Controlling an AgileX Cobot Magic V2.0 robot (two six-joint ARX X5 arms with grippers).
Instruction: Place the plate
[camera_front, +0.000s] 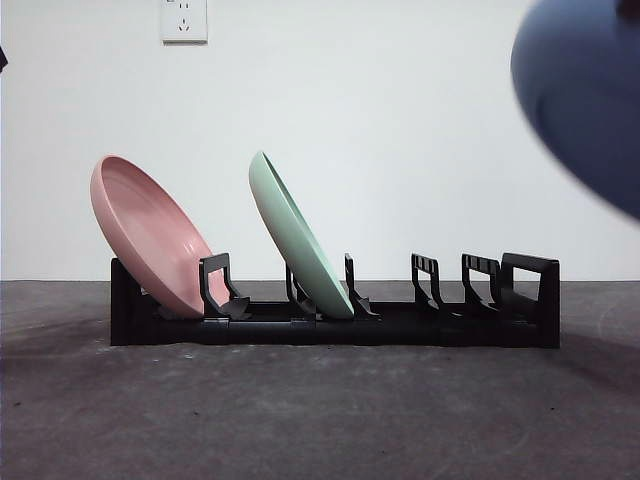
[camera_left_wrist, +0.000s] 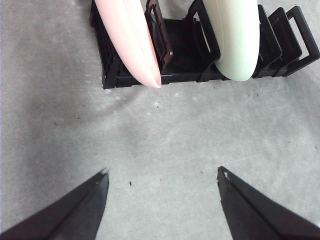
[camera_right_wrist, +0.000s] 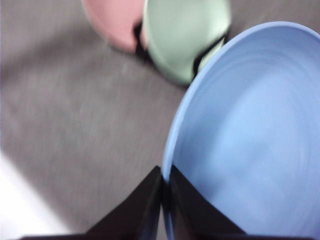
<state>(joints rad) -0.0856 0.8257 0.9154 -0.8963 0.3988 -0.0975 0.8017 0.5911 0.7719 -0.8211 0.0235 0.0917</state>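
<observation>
Blue plate (camera_right_wrist: 250, 140) sits in the right gripper (camera_right_wrist: 165, 200), jaws pinched on its rim, one jaw each side of the edge. In the right wrist view the rim enters right at the jaw tips and the plate's hollow face fans out away from them, filling the right part of the frame. That view is blurred, so finer detail can't be read.

In the front view the blue plate (camera_front: 585, 95) hangs high at the top right corner, in the air, well above the table (camera_front: 300, 420) and above the rack's right end. Only part of it shows; the rest is cut off by the frame.

Left gripper (camera_left_wrist: 162, 175) hovers over bare table, jaws spread wide, nothing between them, rack in front of it.

Rack (camera_front: 400, 325): black, slotted, on the table, running left to right in the front view.
- leftmost slot: pink plate (camera_front: 150, 235), on edge, top tilted left, leaning on the rack's left end
- two slots over: green plate (camera_front: 300, 240), on edge, top tilted left the same way
- pink and green stand apart, not touching
- the dividers on the right hold nothing

Behind the rack: white wall (camera_front: 400, 130) with a socket (camera_front: 184, 19) at top left.
</observation>
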